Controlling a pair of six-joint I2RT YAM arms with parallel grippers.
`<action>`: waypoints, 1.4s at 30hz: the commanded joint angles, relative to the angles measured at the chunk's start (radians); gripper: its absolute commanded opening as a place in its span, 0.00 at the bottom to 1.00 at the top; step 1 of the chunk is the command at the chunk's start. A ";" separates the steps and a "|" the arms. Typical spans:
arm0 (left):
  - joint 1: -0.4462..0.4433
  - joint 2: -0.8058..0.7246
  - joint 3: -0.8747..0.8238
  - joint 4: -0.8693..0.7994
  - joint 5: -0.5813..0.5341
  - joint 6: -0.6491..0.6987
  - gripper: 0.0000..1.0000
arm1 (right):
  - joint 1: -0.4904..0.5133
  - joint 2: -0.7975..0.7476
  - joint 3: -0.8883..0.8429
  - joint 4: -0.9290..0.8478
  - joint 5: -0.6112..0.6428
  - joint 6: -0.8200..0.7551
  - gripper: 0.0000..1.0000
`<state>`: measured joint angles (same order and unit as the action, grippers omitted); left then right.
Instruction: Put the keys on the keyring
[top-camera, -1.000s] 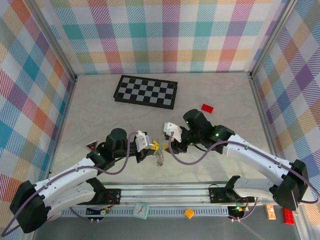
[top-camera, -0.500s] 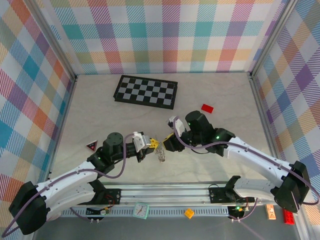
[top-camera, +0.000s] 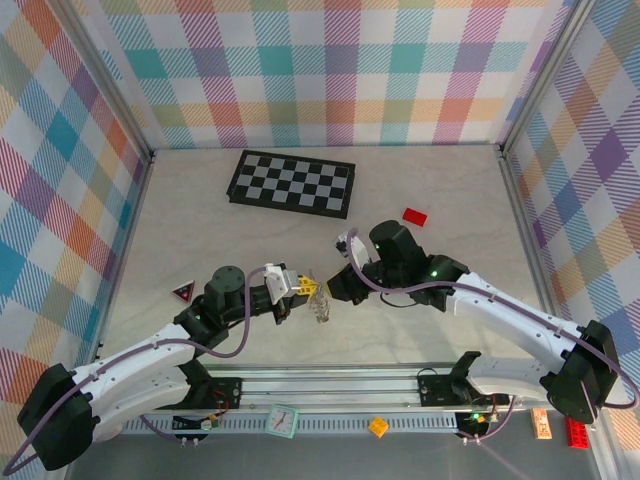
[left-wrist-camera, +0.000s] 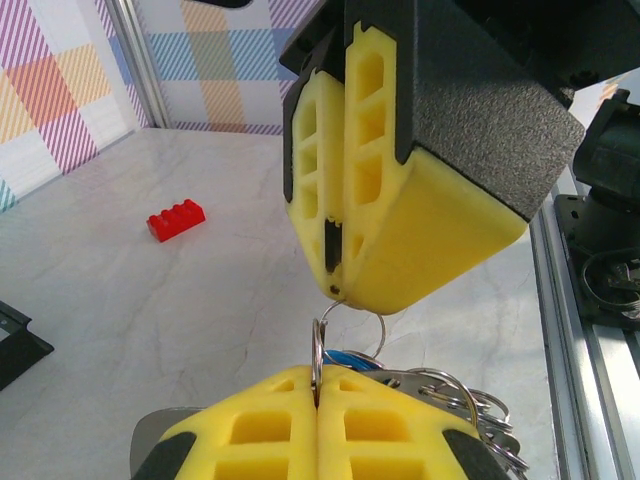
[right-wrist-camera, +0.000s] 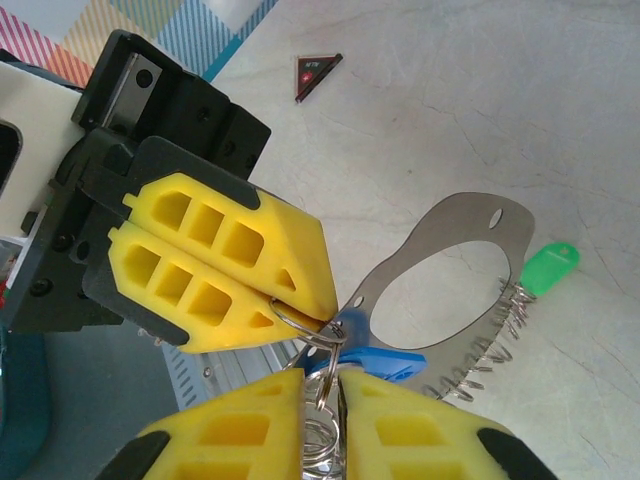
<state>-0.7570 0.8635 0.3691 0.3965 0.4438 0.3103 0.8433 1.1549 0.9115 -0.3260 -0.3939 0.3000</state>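
A slip is to be feared: the keyring (right-wrist-camera: 455, 220) is gripped by one thin wire loop (left-wrist-camera: 335, 312) alone, and if the claws are pulled apart or twisted unevenly, the wire could be bent or lost. The blue key (right-wrist-camera: 385, 362), just by the pinch, and the green key (right-wrist-camera: 548, 268), at 2 o'clock of it, would go too. The left claw (right-wrist-camera: 290, 305) is reached toward 3 o'clock and the right claw (left-wrist-camera: 335, 280) toward 9 o'clock — tip to tip near the table's middle — the left pressed together on that loop, the right still closing
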 joint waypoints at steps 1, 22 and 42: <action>-0.005 -0.014 -0.002 0.074 0.012 -0.003 0.00 | -0.001 0.015 0.032 -0.006 -0.004 0.009 0.17; -0.005 -0.002 -0.029 0.232 0.056 -0.049 0.00 | -0.052 0.092 0.002 0.053 -0.134 0.026 0.00; -0.005 0.046 -0.045 0.283 0.113 -0.085 0.00 | -0.084 -0.153 -0.187 0.360 -0.182 -0.573 0.42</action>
<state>-0.7570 0.9066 0.3298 0.5922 0.5095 0.2386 0.7620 0.9886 0.7013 -0.0441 -0.5148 -0.1047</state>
